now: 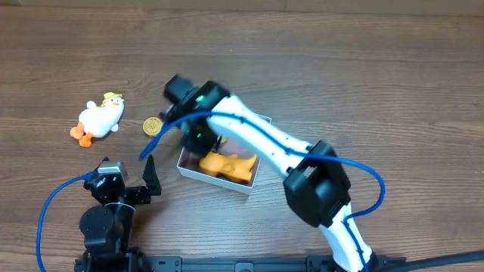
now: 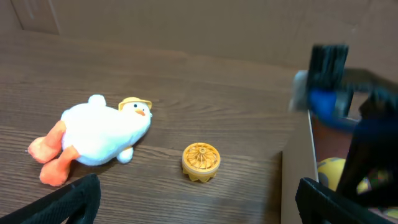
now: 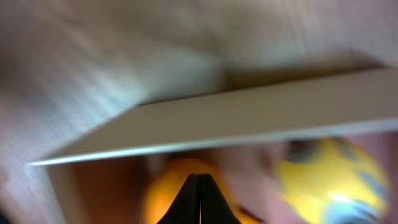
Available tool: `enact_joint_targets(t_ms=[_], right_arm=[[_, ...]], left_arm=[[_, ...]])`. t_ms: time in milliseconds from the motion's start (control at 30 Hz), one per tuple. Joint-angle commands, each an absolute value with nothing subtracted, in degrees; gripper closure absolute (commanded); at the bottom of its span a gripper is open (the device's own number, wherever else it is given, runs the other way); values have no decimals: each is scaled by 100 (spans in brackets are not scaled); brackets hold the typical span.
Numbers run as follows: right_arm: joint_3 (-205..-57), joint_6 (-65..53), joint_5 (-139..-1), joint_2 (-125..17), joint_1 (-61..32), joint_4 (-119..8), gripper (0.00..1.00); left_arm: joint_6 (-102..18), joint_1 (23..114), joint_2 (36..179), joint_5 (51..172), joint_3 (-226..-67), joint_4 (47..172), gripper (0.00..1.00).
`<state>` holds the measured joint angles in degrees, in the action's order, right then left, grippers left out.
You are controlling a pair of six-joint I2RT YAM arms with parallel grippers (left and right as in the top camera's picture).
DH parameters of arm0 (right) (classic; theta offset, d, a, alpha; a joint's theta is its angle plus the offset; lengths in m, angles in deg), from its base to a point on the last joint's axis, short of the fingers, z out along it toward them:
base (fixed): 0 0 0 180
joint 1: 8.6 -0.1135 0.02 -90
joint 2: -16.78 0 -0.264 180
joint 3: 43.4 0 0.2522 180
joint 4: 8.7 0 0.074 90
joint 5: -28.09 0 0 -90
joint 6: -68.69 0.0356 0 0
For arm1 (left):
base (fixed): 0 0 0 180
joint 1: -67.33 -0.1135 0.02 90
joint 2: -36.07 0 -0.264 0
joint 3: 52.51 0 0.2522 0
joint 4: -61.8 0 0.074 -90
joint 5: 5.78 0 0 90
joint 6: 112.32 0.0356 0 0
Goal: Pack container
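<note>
Two fingers pressed flat together, with nothing visible between them, make up the right gripper (image 3: 199, 190). It hangs just inside the near-left wall of the container (image 1: 214, 176), tips aimed down at an orange toy (image 3: 166, 196) lying on the box floor, with a yellow toy (image 3: 329, 177) beside it; the wrist picture is too blurred to tell whether the tips touch anything. The container sits mid-table, partly under the white right arm, its thin white wall running as a pale band across the right wrist view. Judging by those walls, the box is probably light card: easy to lift, but liable to skid on the smooth wooden table (image 1: 363, 68) at a sideways nudge, and to buckle if squeezed mid-wall. The safest hold looks like a pinch over the rim close to a corner, where two walls brace each other, or a steadying press on the outside while things go in. Farther out, the left gripper (image 2: 198, 202) is raised at the front of the table with its fingers spread wide and empty, facing the two things outside the box. Just to the container's left lies a small gold disc (image 2: 201, 163), which looks hard and ridged, so it may slip or roll unless taken across its sides. Beyond that is a plush duck (image 2: 99, 137), which looks soft and squashy, and its round white body seems the best place to take it.
</note>
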<state>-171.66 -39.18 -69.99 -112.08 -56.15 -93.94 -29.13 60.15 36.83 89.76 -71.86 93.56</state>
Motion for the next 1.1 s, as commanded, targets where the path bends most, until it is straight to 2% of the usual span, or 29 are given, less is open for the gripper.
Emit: enact_joint_targets(t_ms=[0,167,467,567,933,967,1000,1067], right_arm=[[-17299,-3933,-6997,-11162,-5156,-9318,96],[-17457,-3815,-6994,-11160,-4786,-9525,96],[-19214,-3699,-7141,-11160,-4397,-10603,96],[-19511,-3048,-6623,-11160,-4102,-10738,96],[-19514,-1472,-6435,-11160,-1825,-11254,96],[-19514,-1463,-6433,-11160,-1681,-11287,88],[-19514,-1463,-6417,-11160,-1619,-11300,75],[-19514,-1465,-6332,-11160,-1517,-11296,24]], left_arm=[[-2786,5980,3643,8978,-7168,9332,0],[-2786,5980,3643,8978,-7168,9332,0],[-2786,5980,3643,8978,-7168,9334,0],[-2786,5980,3643,8978,-7168,9332,0],[-2786,5980,3643,8978,-7168,9332,0],[-2786,5980,3643,8978,-7168,9334,0],[-2786,5980,3643,8978,-7168,9332,0],[-2786,5980,3643,8978,-7168,9334,0]])
